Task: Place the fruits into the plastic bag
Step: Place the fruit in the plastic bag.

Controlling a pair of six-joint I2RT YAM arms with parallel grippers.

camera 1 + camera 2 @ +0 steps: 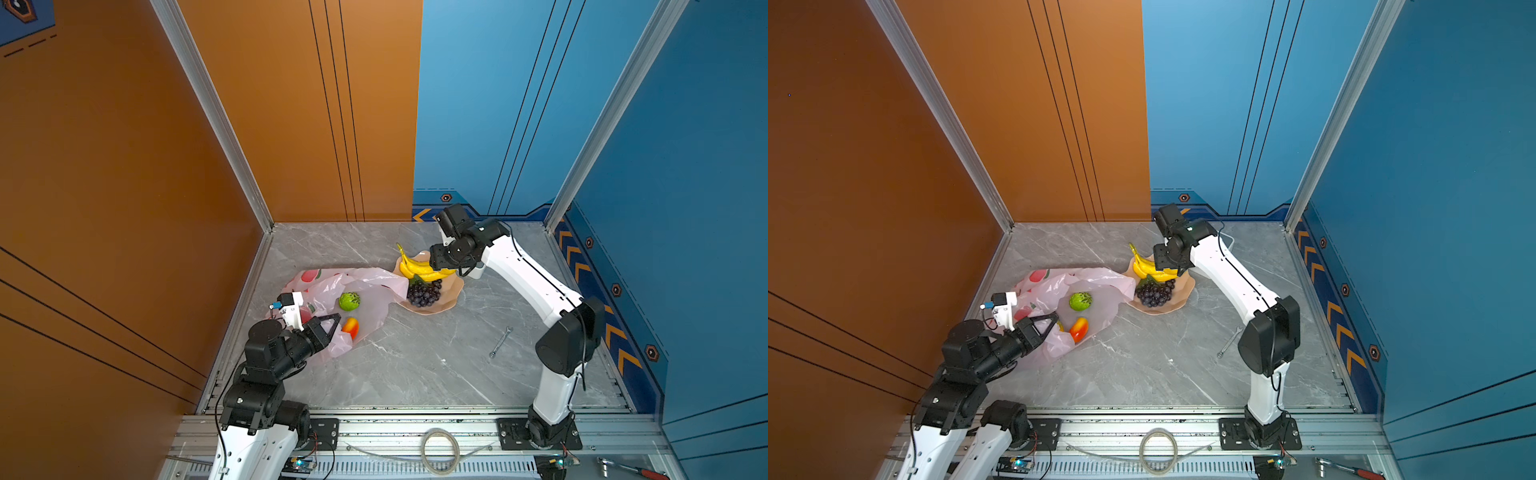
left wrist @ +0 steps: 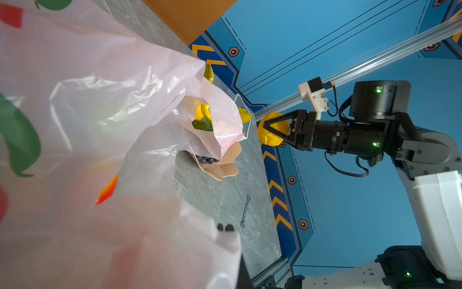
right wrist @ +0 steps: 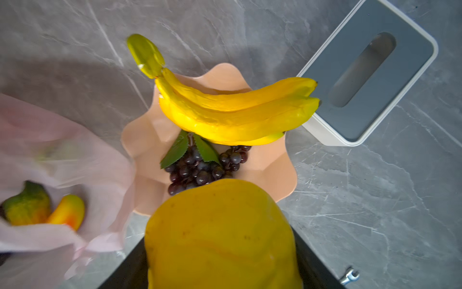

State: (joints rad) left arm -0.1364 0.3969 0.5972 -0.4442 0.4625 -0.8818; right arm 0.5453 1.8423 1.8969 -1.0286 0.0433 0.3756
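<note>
Plastic bag (image 1: 374, 286) crumpled on counter (image 1: 415, 365), left side, mouth gaping toward plate (image 1: 451, 297). Inside bag: green bumpy fruit (image 1: 349, 301), mango (image 1: 351, 327), papaya (image 3: 27, 207). Left jaws pinched tight on bag's near edge. Bananas (image 1: 419, 268) and grape bunch (image 1: 424, 293) on plate, just beside bag. Right jaws above plate, clamped round lemon (image 2: 272, 138). White-grey box (image 3: 370, 75) beside plate; wrench (image 1: 500, 341) well apart.

Lemon (image 3: 222, 232) between tool (image 3: 221, 265) jaws; bananas (image 3: 237, 112), grapes (image 3: 197, 170) on plate (image 3: 280, 180).
</note>
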